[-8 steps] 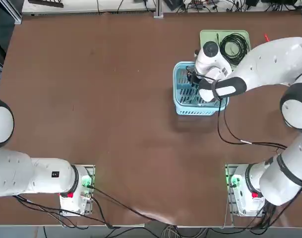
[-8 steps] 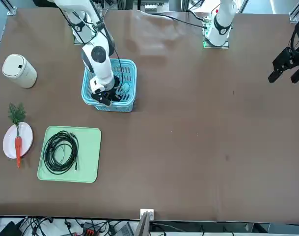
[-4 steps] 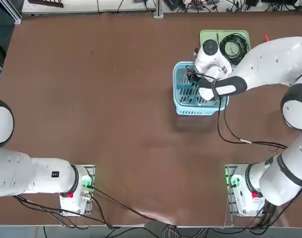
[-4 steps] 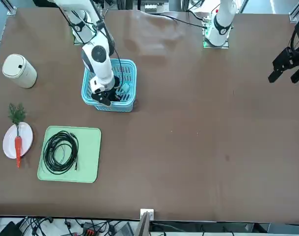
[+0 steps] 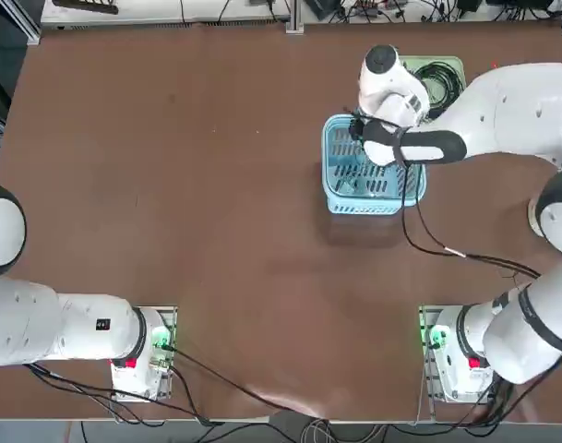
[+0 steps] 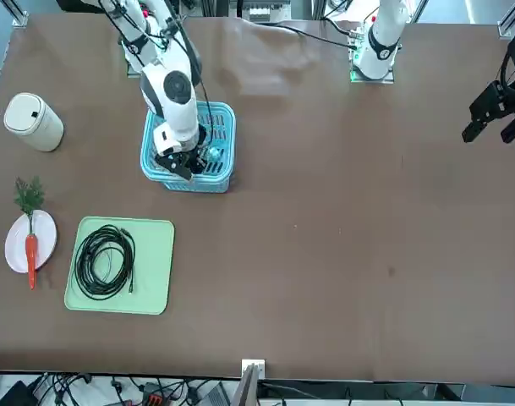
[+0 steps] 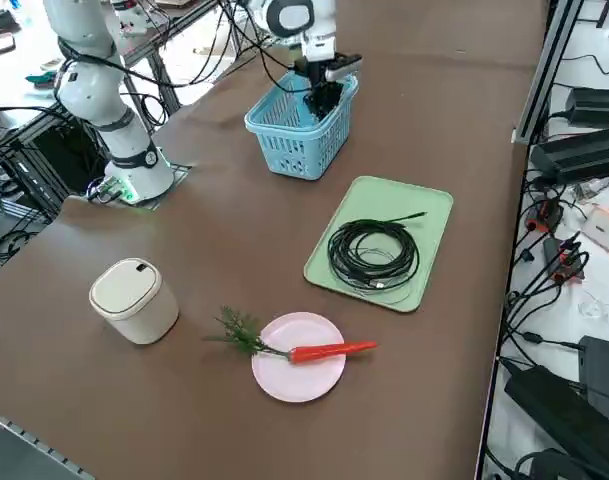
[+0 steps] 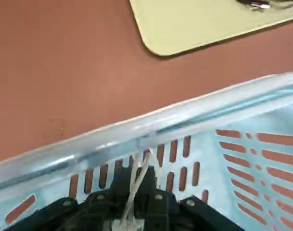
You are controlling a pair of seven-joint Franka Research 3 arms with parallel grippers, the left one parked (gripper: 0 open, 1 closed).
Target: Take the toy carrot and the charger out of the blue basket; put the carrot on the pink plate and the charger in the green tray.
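My right gripper hangs over the light blue basket, at its wall on the green tray's side. In the wrist view its fingers stand close together on a thin white cord in front of the basket's rim. A whitish-grey block, the charger, shows in the basket just beside the fingers. The toy carrot lies across the pink plate, its green tuft over the rim. The green tray carries only a black coiled cable.
A cream lidded canister stands on the table beyond the pink plate, near the table's edge on the right arm's side. The tray lies between the basket and the plate.
The right gripper has lifted from deep inside the basket. Carrot, plate, tray and cable have not moved.
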